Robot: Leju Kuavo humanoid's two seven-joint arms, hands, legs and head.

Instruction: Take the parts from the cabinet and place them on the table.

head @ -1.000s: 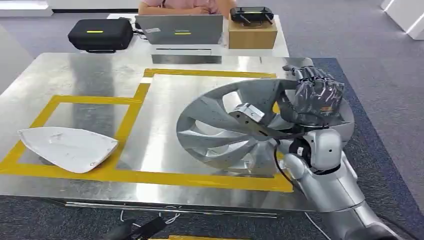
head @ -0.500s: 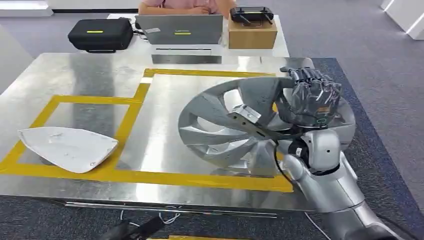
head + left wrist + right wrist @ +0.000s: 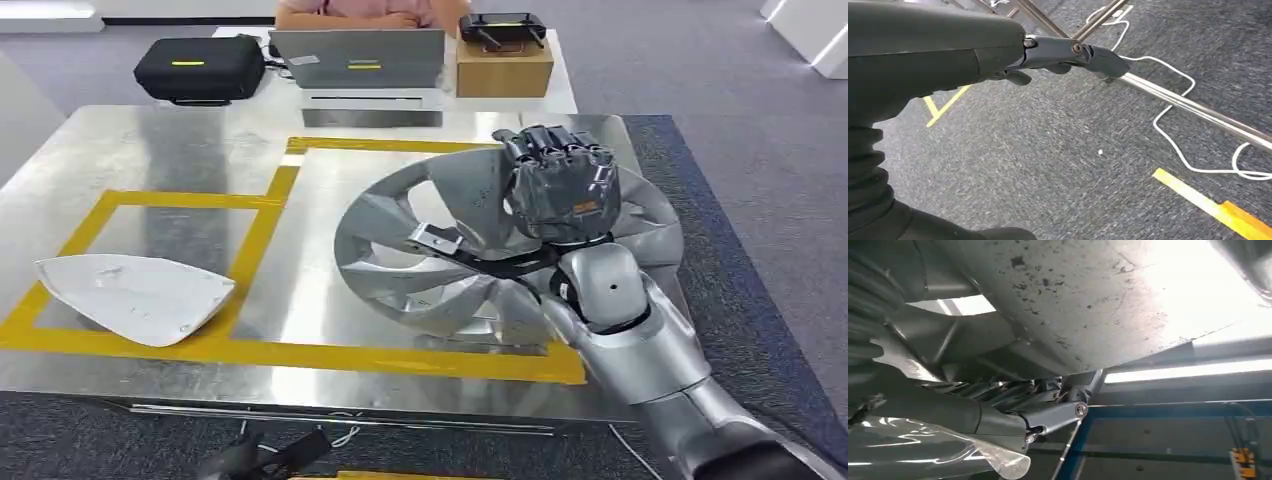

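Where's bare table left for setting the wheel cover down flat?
The right hand holds the wheel cover tilted over the larger yellow-taped box, whose metal is bare. The left taped box is crowded by the white shell part. Another free strip runs along the table's far edge, before the laptop.

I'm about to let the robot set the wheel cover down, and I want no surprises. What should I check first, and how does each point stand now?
1. Grip: the right hand holds the silver spoked wheel cover at its far rim: ok.
2. Cover over the yellow-taped square on the metal table: mostly ok; its right edge reaches past the tape.
3. Cover lying flat: not ok, it is tilted, raised at the hand.
4. White curved shell part apart from the cover: ok.
5. Left hand holds nothing, hanging over the floor: ok.
6. Whether the cover's low edge touches the table: cannot tell.
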